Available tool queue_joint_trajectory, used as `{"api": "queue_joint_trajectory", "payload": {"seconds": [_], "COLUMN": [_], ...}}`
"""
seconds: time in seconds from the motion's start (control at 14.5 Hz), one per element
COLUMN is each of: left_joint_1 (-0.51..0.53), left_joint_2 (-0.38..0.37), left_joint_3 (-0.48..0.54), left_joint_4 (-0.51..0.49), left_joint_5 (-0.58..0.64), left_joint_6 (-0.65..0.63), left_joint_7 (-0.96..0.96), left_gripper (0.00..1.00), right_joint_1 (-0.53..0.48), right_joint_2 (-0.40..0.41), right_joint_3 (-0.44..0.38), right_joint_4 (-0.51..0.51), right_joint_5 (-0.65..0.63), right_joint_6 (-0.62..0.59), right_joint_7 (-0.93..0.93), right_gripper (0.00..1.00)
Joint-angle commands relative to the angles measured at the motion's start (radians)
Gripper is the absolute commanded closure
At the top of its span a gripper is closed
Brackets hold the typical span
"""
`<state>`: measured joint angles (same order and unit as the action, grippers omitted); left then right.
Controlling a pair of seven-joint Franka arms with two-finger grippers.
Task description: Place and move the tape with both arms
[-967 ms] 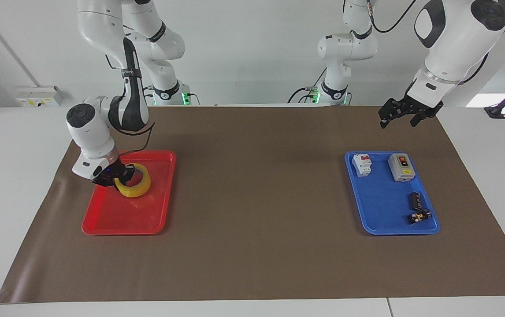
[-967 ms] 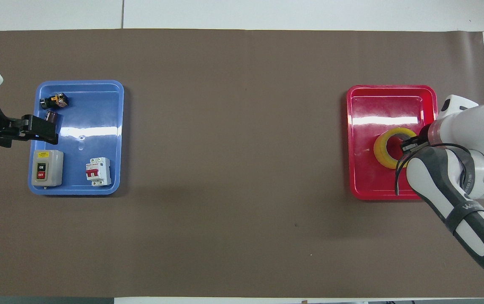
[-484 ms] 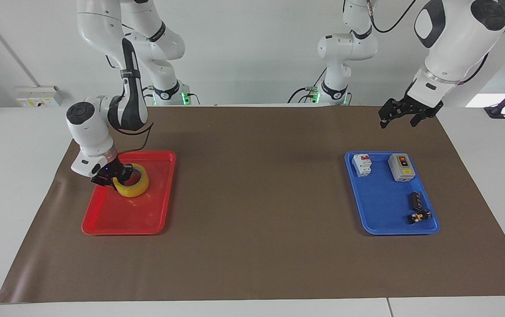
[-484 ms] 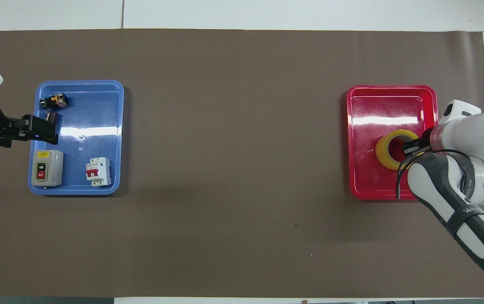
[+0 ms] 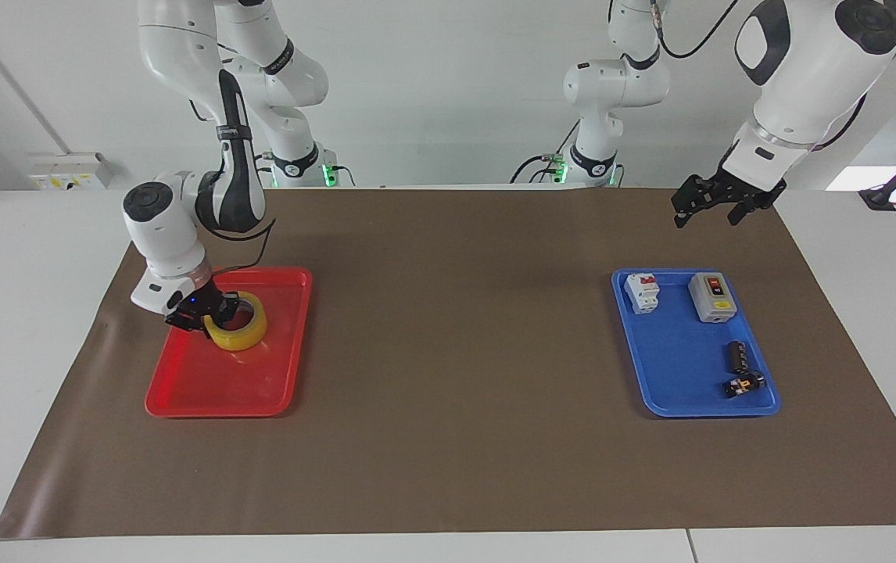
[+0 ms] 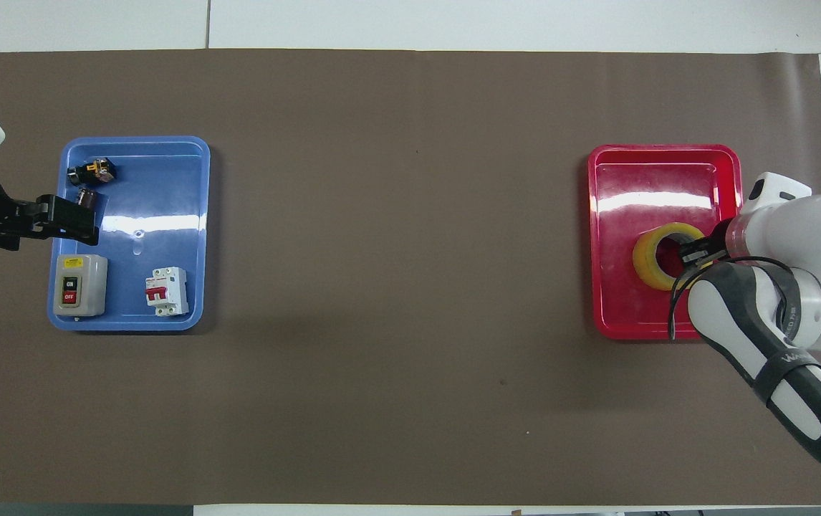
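Surface: brown mat (image 5: 456,438) over a white table (image 5: 18,313).
Room: plain white wall; two smaller white arms (image 5: 604,94) with green-lit bases at the robots' edge.
Tape (image 5: 238,331): in the red tray (image 5: 213,391), at the right arm's end.
Right gripper (image 5: 209,313): at the tape's rim; whether it grips I cannot tell.
Left gripper (image 5: 710,205): waits, fingers spread, empty, in the air by the blue tray (image 5: 671,375).

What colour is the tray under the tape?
Red; the tray under the tape shows best in the overhead view.
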<state>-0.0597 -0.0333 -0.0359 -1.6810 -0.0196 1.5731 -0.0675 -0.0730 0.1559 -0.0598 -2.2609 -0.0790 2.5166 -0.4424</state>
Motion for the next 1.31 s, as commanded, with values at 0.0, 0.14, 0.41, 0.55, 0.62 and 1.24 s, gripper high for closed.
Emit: {"api": "queue_joint_trajectory", "payload": {"seconds": [0.0, 0.14, 0.41, 0.55, 0.62, 1.24], "left_joint_1": [0.006, 0.006, 0.008, 0.008, 0.006, 0.006], "left_joint_2": [-0.017, -0.017, -0.017, -0.017, -0.017, -0.017], "left_joint_3": [-0.004, -0.004, -0.004, -0.004, -0.004, -0.004], "left_joint_4": [-0.016, -0.016, -0.016, -0.016, -0.016, -0.016], "left_joint_5": [0.015, 0.015, 0.015, 0.015, 0.015, 0.015], "left_joint_6": [0.007, 0.007, 0.007, 0.007, 0.007, 0.007], "left_joint_7": [0.006, 0.006, 0.006, 0.006, 0.006, 0.006], "left_gripper": [0.00, 0.00, 0.00, 0.00, 0.00, 0.00], "right_joint_1": [-0.011, -0.002, 0.024, 0.024, 0.024, 0.022], "right_joint_2": [-0.031, -0.071, -0.128, -0.131, -0.131, -0.205], "right_joint_3": [0.014, 0.021, 0.029, 0.040, 0.040, 0.038], "right_joint_4": [0.018, 0.116, 0.398, 0.544, 0.602, 0.649], "right_joint_5": [0.010, 0.010, 0.010, 0.011, 0.011, 0.022], "right_joint_6": [-0.051, -0.218, -0.603, -0.776, -0.839, -1.016], "right_joint_7": [0.023, 0.082, 0.308, 0.411, 0.447, 0.493], "right_gripper": [0.00, 0.00, 0.00, 0.00, 0.00, 0.00]}}
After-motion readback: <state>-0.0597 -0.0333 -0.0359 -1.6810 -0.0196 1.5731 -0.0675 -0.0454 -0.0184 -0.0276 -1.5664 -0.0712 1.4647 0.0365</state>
